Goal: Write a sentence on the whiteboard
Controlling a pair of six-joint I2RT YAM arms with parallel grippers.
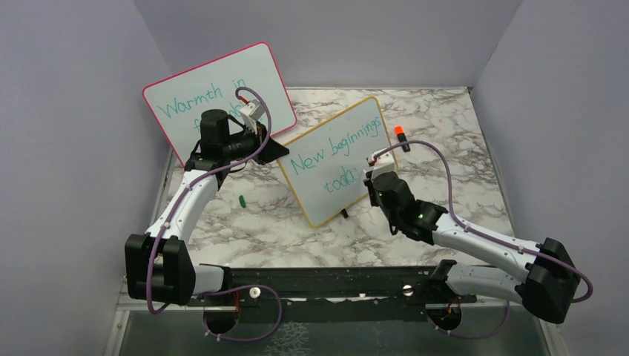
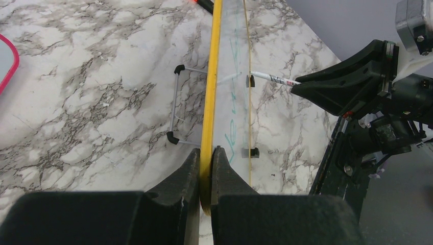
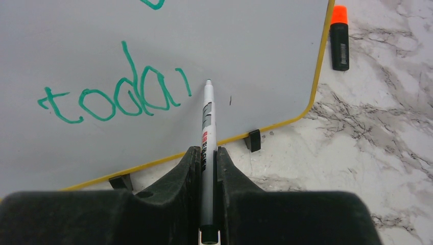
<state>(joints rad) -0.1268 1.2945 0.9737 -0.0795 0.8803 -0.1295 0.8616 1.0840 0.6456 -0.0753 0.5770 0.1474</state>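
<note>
While left end effector [image 2: 207,150] clamps whiteboard [image 2: 212,76] frame, right end effector [image 3: 207,149] pinches marker [image 3: 208,112], tip beside sentence [image 3: 112,99].

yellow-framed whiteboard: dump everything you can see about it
The whiteboard is a white rectangular panel in a yellow-orange rounded frame, propped up on small black feet with a wire stand behind, on the marble table. Teal handwriting reads "New beginnings" over "toda" plus one stroke. The left gripper has its jaws shut on the frame edge; the right gripper holds a marker with its tip at the board face.
</note>
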